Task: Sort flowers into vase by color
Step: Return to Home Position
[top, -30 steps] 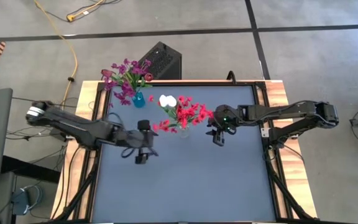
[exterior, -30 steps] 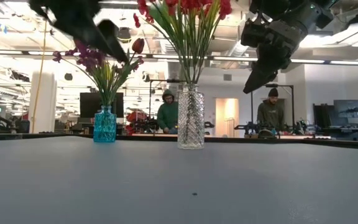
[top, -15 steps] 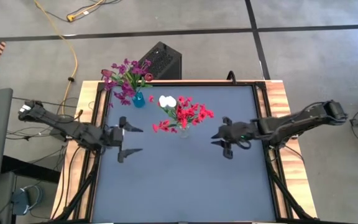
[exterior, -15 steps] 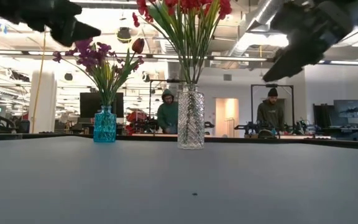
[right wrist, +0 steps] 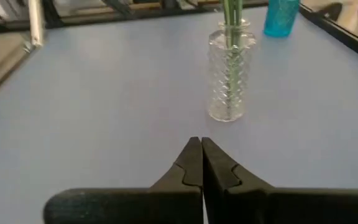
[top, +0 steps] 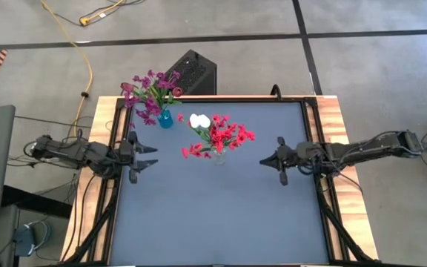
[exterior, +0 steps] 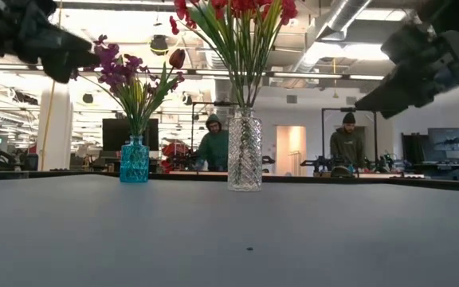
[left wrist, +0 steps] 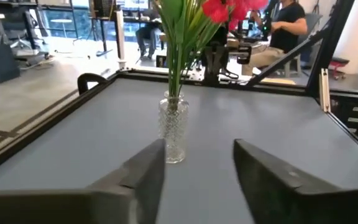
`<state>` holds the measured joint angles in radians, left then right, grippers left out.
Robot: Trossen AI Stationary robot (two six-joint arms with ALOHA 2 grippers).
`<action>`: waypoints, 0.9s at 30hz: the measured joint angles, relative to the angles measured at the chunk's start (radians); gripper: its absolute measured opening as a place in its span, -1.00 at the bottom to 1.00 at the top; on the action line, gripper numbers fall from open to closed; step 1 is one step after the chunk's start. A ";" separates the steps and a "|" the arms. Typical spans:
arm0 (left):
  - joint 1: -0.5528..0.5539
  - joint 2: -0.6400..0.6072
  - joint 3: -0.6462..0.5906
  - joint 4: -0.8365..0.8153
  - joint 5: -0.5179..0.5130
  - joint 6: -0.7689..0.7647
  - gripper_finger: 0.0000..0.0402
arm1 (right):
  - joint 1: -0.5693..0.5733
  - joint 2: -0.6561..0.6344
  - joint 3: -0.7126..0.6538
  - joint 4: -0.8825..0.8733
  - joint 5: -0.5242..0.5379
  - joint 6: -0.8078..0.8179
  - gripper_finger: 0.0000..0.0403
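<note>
High view: we judge flowers (top: pixel 224 136) light, floppy; grip stems above vase (top: pixel 219 157). Left gripper (top: pixel 148 157) half open, right gripper (top: pixel 265 161) closed, empty.

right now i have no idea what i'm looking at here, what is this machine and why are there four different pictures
It is a robot with two dark arms working at a table, each ending in a two-finger gripper. The high view looks straight down on everything. The low view sits at table height and looks across into an office, where two people show far behind. The other two pictures come from a camera on each wrist, looking past that arm's own fingers.

On the dark table stand two vases. A clear glass vase holds red flowers and white blooms, and a small blue vase holds purple flowers.

The left gripper is at the table's left edge, open and empty. The right gripper is towards the right side, shut on nothing.
</note>
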<state>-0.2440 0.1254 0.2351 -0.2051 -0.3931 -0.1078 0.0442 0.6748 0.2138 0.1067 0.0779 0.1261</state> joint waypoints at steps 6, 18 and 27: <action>0.000 -0.114 -0.083 0.026 0.004 0.029 -0.77 | -0.128 -0.070 -0.104 0.176 -0.250 0.021 -0.90; 0.041 -0.120 -0.103 0.053 0.005 0.054 -0.99 | -0.392 -0.156 -0.126 0.095 -0.424 -0.002 -0.90; 0.052 -0.120 -0.191 0.178 0.072 0.042 -1.00 | -0.426 -0.160 -0.125 0.115 -0.422 -0.004 -0.89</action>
<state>-0.1923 0.0054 0.0444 -0.0269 -0.3211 -0.0662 -0.3817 0.5148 0.0887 0.2220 -0.3444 0.1224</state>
